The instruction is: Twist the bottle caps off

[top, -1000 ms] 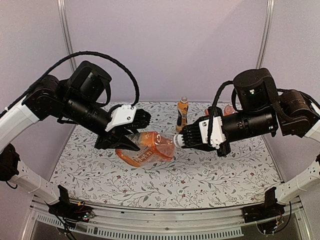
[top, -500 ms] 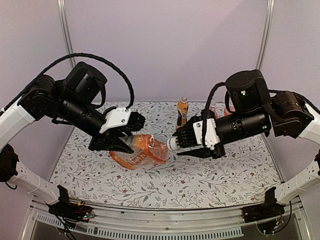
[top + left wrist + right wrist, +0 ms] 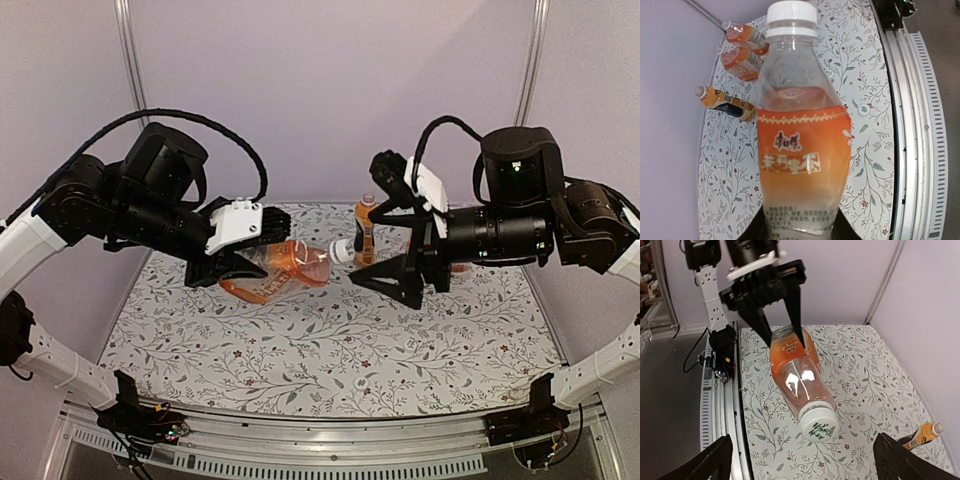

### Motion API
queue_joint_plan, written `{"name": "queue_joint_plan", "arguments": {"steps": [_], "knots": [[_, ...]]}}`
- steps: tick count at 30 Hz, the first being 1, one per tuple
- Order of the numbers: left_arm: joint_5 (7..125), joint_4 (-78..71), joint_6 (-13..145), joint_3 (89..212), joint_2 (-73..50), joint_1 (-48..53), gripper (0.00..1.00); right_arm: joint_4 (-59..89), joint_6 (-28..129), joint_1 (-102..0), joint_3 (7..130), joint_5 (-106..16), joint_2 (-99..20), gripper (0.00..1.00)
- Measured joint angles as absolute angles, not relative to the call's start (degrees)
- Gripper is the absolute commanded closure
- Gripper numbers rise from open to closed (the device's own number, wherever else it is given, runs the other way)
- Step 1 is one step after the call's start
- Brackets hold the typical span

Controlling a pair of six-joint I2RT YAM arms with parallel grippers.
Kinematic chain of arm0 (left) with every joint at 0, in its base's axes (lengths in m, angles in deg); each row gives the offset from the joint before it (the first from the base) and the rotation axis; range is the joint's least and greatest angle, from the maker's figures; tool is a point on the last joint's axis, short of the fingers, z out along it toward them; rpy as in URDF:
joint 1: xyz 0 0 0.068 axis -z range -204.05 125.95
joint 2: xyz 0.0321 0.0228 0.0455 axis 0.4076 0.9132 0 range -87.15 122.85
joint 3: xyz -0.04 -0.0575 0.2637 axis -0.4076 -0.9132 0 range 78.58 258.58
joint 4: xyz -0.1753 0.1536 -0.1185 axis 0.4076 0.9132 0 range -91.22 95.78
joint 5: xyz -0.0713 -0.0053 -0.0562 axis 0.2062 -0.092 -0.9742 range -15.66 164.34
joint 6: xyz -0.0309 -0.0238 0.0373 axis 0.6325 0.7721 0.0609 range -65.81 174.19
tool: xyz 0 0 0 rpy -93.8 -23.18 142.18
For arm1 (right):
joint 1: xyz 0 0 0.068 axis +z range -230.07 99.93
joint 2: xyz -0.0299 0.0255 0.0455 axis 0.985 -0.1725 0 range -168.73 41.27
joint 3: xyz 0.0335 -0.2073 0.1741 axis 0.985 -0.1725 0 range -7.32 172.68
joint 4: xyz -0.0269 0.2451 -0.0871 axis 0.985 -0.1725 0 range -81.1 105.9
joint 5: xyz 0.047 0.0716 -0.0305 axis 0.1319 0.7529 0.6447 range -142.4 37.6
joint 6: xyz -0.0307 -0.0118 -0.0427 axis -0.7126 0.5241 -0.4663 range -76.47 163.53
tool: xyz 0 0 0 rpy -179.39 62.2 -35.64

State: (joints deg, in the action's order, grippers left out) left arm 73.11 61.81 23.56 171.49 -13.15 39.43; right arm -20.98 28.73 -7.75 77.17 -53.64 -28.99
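The left hand (image 3: 784,339) pinches the orange-labelled bottle (image 3: 802,150) around its lower body and holds it tipped nearly level above the desk (image 3: 330,350). The bottle's white cap (image 3: 818,427) is on and points at the right hand (image 3: 383,232), whose fingers are spread wide and touch nothing. Behind them, the slim bottle (image 3: 365,228) stands upright near two squat bottles (image 3: 742,47).

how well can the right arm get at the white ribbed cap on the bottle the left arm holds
Probably yes: the right tool is open, the white ribbed plastic cap faces it, nothing lies between them.
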Motion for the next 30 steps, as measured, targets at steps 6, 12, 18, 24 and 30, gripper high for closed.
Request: {"name": "queue_joint_plan", "arguments": {"steps": [6, 12, 18, 24, 30], "knots": [[80.4, 57.4, 23.2, 169.5, -13.4, 39.4, 0.91, -22.5, 61.2, -13.5, 83.9, -57.1, -32.6, 0.11], [82.2, 56.3, 23.1, 169.1, -13.6, 39.4, 0.9, -23.2, 74.5, -15.7, 83.9, -56.2, -33.9, 0.19], [82.6, 55.9, 23.1, 169.1, -14.0, 39.4, 0.9, -22.6, 79.0, -16.9, 84.1, -51.2, -36.7, 0.29], [82.5, 55.8, 23.1, 169.1, -14.0, 39.4, 0.9, -21.7, 81.2, -18.8, 84.1, -47.5, -37.5, 0.49], [82.5, 55.5, 22.8, 169.1, -14.0, 39.4, 0.9, -20.8, 81.5, -19.1, 84.1, -44.2, -38.9, 0.5]]}}
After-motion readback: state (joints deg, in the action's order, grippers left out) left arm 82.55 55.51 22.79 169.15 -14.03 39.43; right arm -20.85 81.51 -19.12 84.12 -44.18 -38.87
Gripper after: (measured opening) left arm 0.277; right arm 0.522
